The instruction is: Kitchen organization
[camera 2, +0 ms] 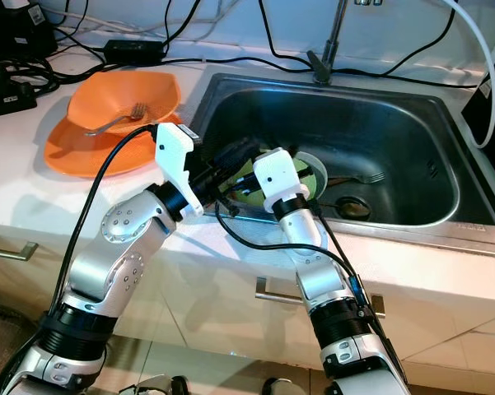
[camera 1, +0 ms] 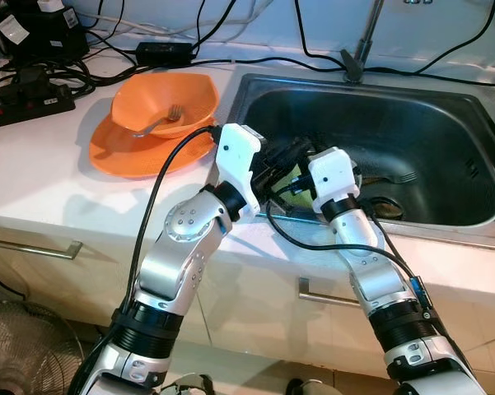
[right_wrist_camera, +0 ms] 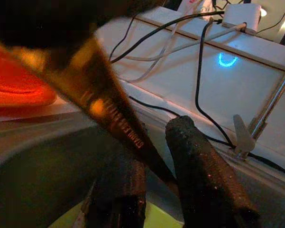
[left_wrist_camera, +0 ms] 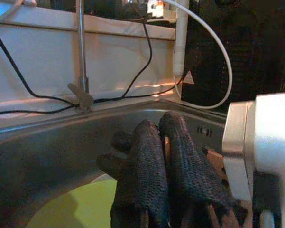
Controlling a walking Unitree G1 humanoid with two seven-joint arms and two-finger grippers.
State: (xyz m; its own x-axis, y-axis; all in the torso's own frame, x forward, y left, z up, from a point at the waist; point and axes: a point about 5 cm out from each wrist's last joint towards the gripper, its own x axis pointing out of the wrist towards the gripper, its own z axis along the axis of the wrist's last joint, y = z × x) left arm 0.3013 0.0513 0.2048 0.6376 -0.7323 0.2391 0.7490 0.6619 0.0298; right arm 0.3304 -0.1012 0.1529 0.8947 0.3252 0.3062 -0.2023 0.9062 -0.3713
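Both arms reach into the steel sink (camera 1: pixel 445 107). A yellow-green plate (camera 2: pixel 313 175) lies at the sink's near left, partly hidden by the wrists. My left gripper (left_wrist_camera: pixel 159 126) hovers just above that plate (left_wrist_camera: pixel 76 209), fingers pressed together with a thin strip of metal seen between them. My right gripper (right_wrist_camera: pixel 154 130) is beside it over the same plate, and a shiny metal utensil handle (right_wrist_camera: pixel 99 104) runs down between its two fingers. A fork (camera 1: pixel 395 177) lies on the sink floor to the right. On the counter, an orange bowl (camera 1: pixel 165 103) holding another fork (camera 1: pixel 161 122) sits on an orange plate (camera 1: pixel 132 152).
The faucet (camera 1: pixel 362 41) rises behind the sink, and black cables trail along the back wall. A power strip (camera 1: pixel 25 103) with plugs sits at the counter's far left. The drain (camera 2: pixel 350 206) is near the sink's middle. Drawer handles run below the counter edge.
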